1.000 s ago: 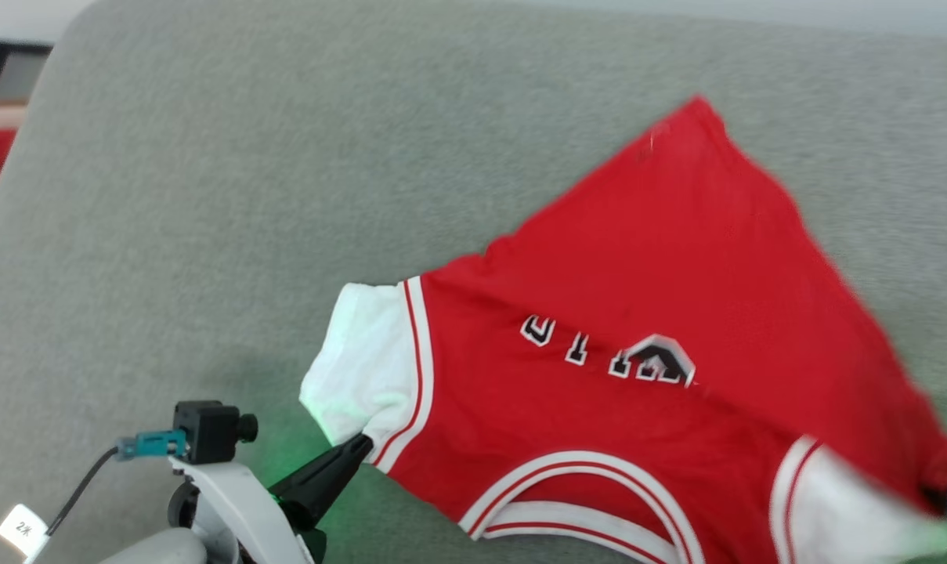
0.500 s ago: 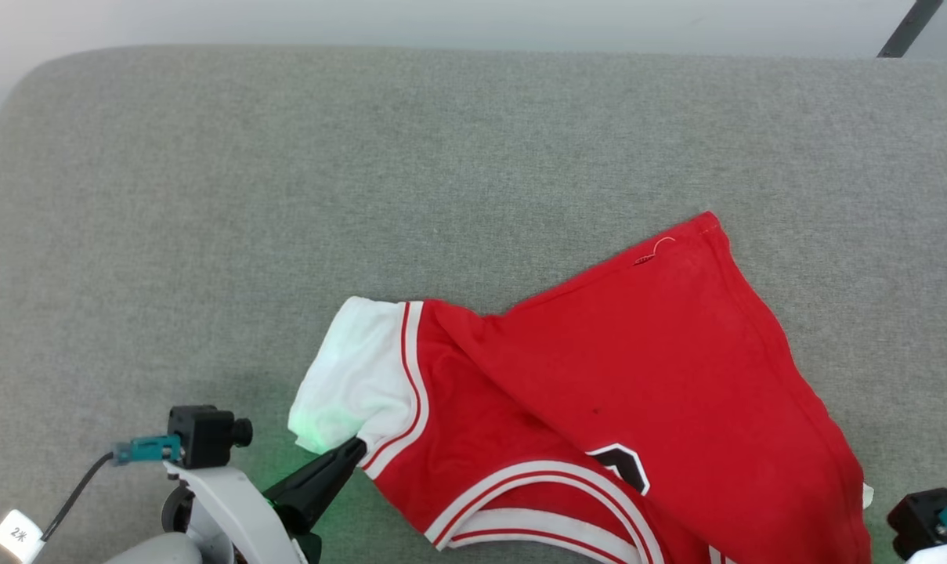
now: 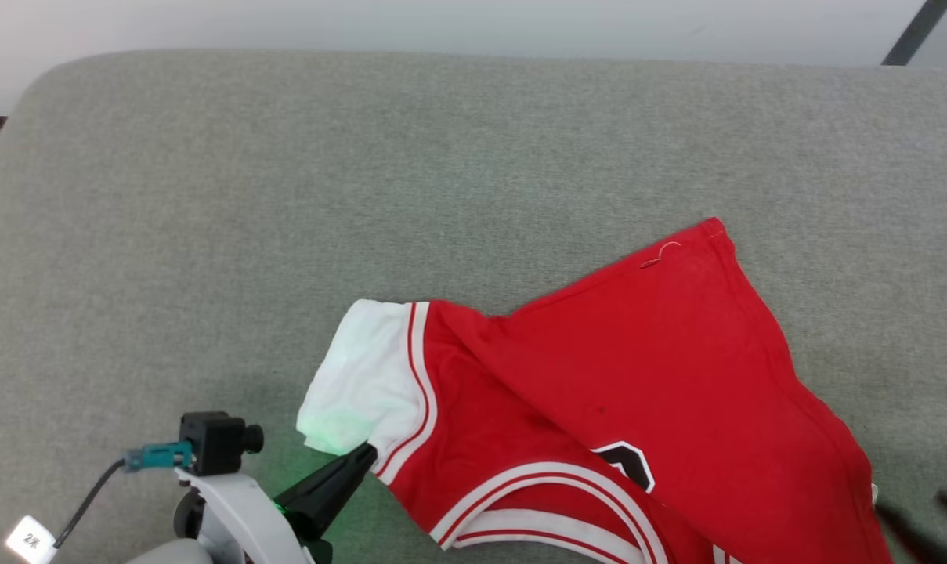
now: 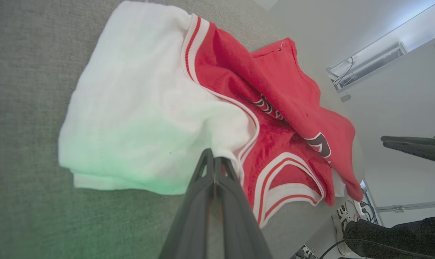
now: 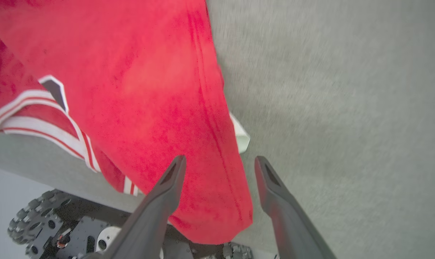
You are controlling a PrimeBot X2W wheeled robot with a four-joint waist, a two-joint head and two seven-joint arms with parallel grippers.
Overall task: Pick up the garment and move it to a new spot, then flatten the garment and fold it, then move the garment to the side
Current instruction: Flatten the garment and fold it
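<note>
I see the garment (image 3: 661, 376) lying on the grey fabric surface (image 3: 285, 196), towards its near right part. The red body is folded over on itself, with one hem corner pointing away from me. The collar trim and a bit of black lettering show near the front edge, where some cloth hangs over.

My left gripper (image 3: 359, 457) has its jaws together, pinching the white sleeve (image 3: 363, 376) right beside the striped trim, and a green glow falls on the cloth there. In the right wrist view my right gripper (image 5: 217, 162) has its jaws apart above the garment's red edge, holding nothing.

The surface is a finely textured weave with a rounded far corner. A pale wall (image 3: 442, 23) runs behind it, and a dark slanted bar (image 3: 916, 31) shows at the far right. The left wrist view shows a person's shoe (image 4: 341, 219) and a dark trouser leg on the floor. Below the front edge, the right wrist view shows a wheel of the robot's base (image 5: 30, 219).
</note>
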